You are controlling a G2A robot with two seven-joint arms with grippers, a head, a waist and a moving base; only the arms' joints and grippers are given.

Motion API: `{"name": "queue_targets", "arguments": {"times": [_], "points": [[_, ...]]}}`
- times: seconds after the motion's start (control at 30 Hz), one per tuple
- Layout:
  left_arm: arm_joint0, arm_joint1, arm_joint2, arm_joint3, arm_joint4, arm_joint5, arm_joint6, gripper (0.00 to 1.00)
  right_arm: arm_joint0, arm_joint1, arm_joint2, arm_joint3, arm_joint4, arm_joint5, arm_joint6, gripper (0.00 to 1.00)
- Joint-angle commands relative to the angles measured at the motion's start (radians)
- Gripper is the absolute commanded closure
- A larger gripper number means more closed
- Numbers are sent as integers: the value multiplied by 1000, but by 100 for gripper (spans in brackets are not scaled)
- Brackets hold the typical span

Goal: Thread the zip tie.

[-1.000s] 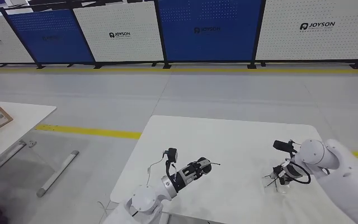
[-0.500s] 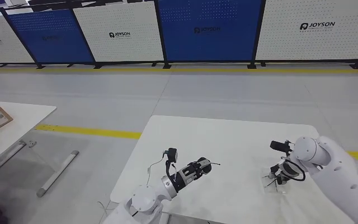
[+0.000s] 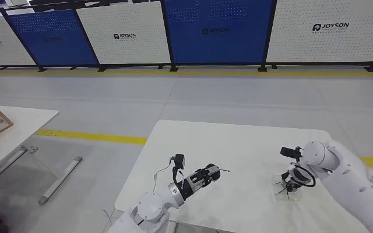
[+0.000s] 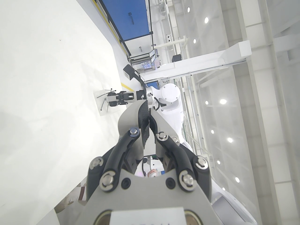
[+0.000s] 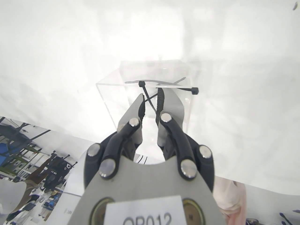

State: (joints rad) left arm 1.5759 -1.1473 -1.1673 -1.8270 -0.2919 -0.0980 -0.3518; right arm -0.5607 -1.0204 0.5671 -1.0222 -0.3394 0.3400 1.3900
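Over the last second the right arm barely moves in the top view, and the right gripper (image 3: 285, 185) still hangs just over the clear box's open top. The left arm does not shift at all. This suggests the task is at the pick-up stage: a tie is being lined up for a grasp and no threading has begun. The right wrist view supplies what the top view cannot. The right gripper (image 5: 151, 95) has its fingers only narrowly parted, and a black zip tie (image 5: 148, 98) runs from its head at the box rim (image 5: 117, 84) down through the gap between them, seemingly not yet pinched. A second zip tie (image 5: 178, 88) lies across the rim just beside it. The left wrist view shows the left gripper (image 4: 146, 108) raised above the table with its pads pressed together, and beyond it the right gripper at the box, ties sticking out over the walls. Only the top view shows a thin dark strand (image 3: 224, 170) poking out from the left gripper's tip. It may be another tie, but that cannot be told.
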Motion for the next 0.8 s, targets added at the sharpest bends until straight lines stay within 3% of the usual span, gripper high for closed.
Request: {"name": "queue_targets", "arguments": {"times": [0.0, 0.03, 0.27, 0.47, 0.6, 0.77], "points": [[0, 0, 0, 0, 0, 0, 0, 100, 5, -2, -6, 7, 4, 0, 0, 95], [0, 0, 0, 0, 0, 0, 0, 100, 9, -4, -11, 12, 7, 0, 0, 100], [0, 0, 0, 0, 0, 0, 0, 100, 23, -7, -29, 20, 16, 0, 0, 100], [0, 0, 0, 0, 0, 0, 0, 100, 14, 7, -9, -21, 5, 0, 0, 100], [0, 0, 0, 0, 0, 0, 0, 100, -38, 43, 76, -106, 7, 0, -64, 100], [0, 0, 0, 0, 0, 0, 0, 100, -182, 111, 234, -285, -7, 0, -165, 100]]}}
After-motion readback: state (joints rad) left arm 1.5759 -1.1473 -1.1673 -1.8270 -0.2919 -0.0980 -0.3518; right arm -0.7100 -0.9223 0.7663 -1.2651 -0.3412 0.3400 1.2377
